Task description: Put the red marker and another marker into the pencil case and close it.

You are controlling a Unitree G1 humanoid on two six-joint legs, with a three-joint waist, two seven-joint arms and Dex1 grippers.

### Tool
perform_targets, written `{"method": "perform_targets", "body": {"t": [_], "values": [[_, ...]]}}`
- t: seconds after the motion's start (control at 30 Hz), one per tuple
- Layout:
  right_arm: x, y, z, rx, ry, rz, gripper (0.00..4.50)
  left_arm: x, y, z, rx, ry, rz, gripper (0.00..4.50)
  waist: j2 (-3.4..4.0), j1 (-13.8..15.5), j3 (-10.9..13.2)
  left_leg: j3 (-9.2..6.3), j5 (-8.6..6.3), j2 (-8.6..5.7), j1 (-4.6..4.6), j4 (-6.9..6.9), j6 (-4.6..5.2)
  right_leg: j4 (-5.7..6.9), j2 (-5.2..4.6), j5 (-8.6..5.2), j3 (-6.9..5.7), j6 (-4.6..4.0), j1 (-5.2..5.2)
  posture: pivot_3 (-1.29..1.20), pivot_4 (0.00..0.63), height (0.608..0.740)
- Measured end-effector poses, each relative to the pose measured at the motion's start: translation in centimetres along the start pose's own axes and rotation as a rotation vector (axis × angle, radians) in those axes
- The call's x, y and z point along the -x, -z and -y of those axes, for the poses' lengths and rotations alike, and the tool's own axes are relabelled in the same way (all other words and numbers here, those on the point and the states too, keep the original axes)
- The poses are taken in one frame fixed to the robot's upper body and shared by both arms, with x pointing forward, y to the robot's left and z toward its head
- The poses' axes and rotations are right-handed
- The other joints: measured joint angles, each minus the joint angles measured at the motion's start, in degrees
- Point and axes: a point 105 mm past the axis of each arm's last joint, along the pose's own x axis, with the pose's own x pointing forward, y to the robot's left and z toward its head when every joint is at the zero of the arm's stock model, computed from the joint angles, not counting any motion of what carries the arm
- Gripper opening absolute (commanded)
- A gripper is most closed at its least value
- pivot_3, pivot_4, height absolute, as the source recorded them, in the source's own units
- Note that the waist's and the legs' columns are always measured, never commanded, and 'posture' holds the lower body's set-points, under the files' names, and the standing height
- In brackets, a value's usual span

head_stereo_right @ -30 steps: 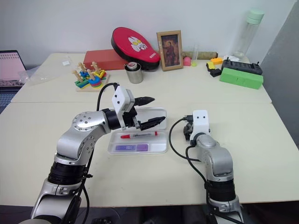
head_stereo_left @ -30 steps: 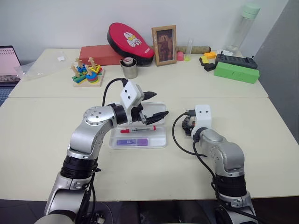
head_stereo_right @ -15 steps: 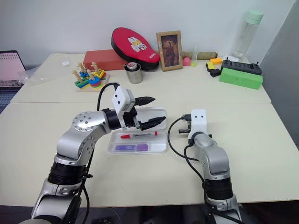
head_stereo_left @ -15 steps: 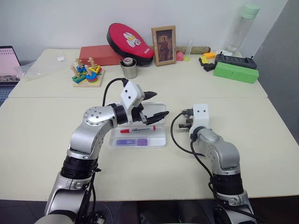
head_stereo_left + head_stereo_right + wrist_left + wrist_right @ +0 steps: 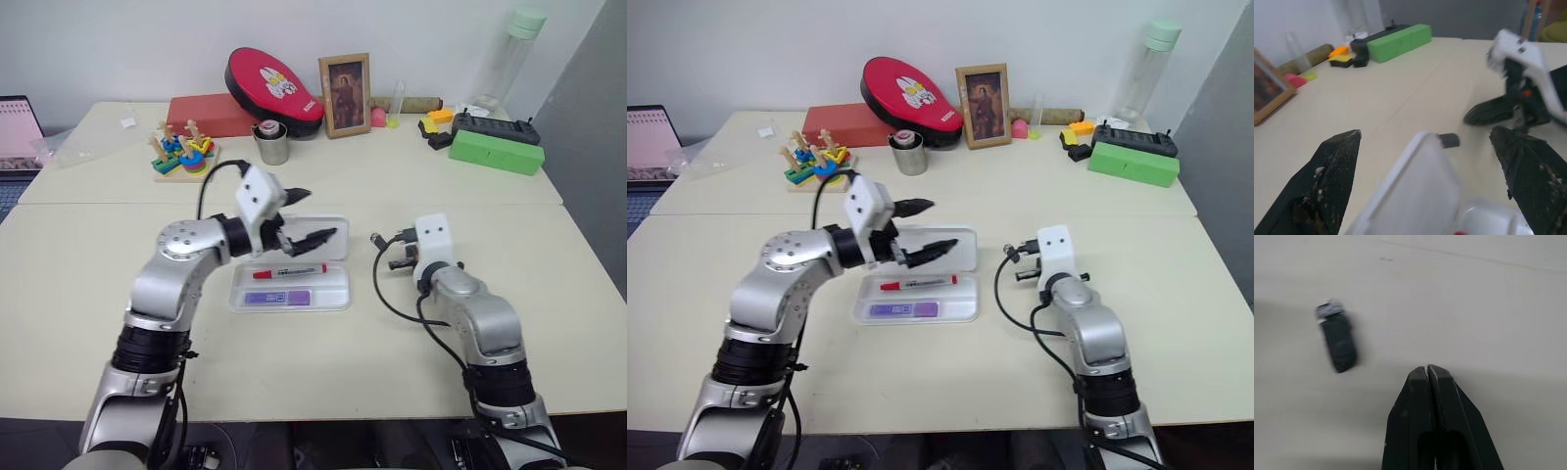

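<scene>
Pencil case lies open at bench centre w/ lid raised on far side; red marker and purple marker both inside tray, side by side. Left hand fingers wide apart, hovering over lid, gripping nothing. Right hand fingers together, empty, over bare bench right of case, near small black clip.

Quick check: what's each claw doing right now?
Left claw: open, empty, over the case lid.
Right claw: shut, holding nothing.
</scene>
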Motion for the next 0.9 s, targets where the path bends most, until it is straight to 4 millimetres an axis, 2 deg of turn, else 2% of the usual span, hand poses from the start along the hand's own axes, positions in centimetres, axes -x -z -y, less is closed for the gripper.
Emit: {"method": "perform_targets", "body": {"t": [0.1,0.2,0.27,0.4,0.53,0.67,0.9], "values": [[0.0,-2.2,-0.5,-0.019,-0.058,0.079,1.35,1.1,0.0,-1.0,0.005,-0.023,-0.005,4.5,0.0,-0.3,0.0,-0.01,0.0,0.0,0.0,-0.05,0.0,-0.01,0.0,0.0,-0.01,0.0,0.01,0.0,0.15,0.74],[0.0,-3.1,-2.7,-0.048,-0.168,0.115,1.35,1.4,0.3,-0.9,0.007,-0.009,-0.019,4.5,0.0,-0.6,0.0,0.0,0.0,0.0,-0.01,-0.06,0.0,-0.03,0.0,0.0,-0.02,0.0,0.02,0.0,0.15,0.74],[-0.1,-2.9,-4.0,-0.055,-0.225,0.111,1.35,1.4,0.4,-0.7,0.018,0.0,-0.015,4.5,0.0,-0.5,0.0,-0.01,0.0,0.0,-0.03,-0.05,0.0,-0.03,-0.01,0.0,-0.03,0.0,0.02,0.0,0.15,0.74],[-0.3,-3.0,-5.1,-0.058,-0.272,0.109,1.35,1.4,0.1,-0.1,0.012,0.018,-0.003,4.5,0.0,-0.6,0.0,-0.01,0.0,0.0,-0.03,-0.04,0.0,-0.02,-0.01,0.0,-0.03,-0.01,0.01,0.0,0.15,0.74],[-0.7,-2.6,-5.5,-0.043,-0.286,0.093,1.35,1.4,-0.1,0.7,0.027,0.056,0.01,4.5,0.0,-0.6,0.0,-0.01,0.0,0.0,-0.02,-0.05,0.0,-0.02,-0.01,0.0,-0.03,-0.01,0.01,0.0,0.15,0.74],[-1.5,-0.7,-5.9,0.033,-0.289,0.041,1.35,1.2,0.0,1.3,0.038,0.08,0.003,4.5,0.0,-0.7,0.0,-0.01,0.0,0.0,-0.02,-0.04,0.0,-0.02,-0.01,0.0,-0.03,0.0,0.01,0.0,0.15,0.74],[-1.9,-0.7,-6.1,0.064,-0.299,0.062,1.35,0.9,0.1,1.8,0.044,0.096,-0.002,4.5,-0.01,-0.8,0.0,-0.01,0.0,0.0,-0.01,-0.01,0.0,-0.01,0.0,0.0,-0.02,0.0,0.03,0.0,0.15,0.74]]}}
